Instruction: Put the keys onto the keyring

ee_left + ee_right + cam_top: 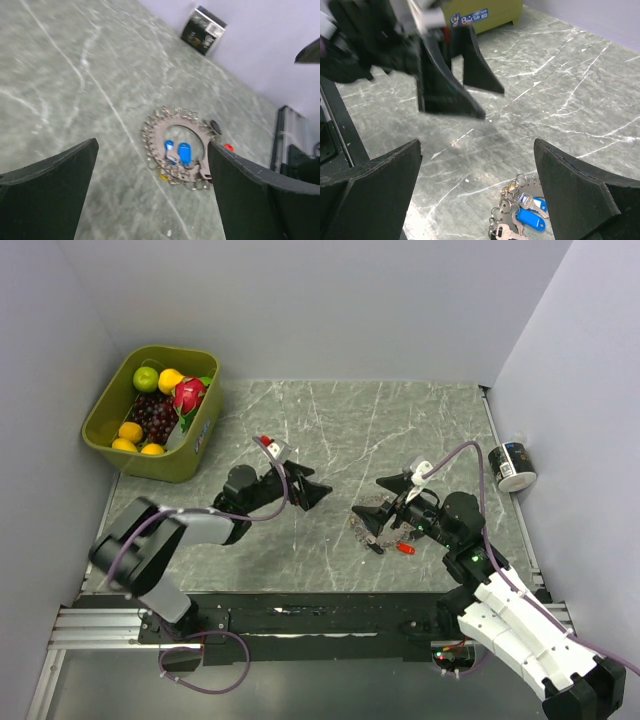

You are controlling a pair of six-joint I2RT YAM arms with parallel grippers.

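Hovering over the keyring [150, 135] at centre frame, the right gripper [378, 512], jaws wide; left gripper [316, 490] just left, jaws wide, empty; blue keys [184, 153] inside the ring.

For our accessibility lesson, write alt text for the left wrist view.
A grey keyring edged with small metal rings lies flat on a grey marbled table, small blue-headed keys inside it, framed by the left gripper's open black fingers.

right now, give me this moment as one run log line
left gripper: open, empty | right gripper: open, empty | keyring: lying flat by right gripper | blue keys: inside ring outline | red key: outside ring
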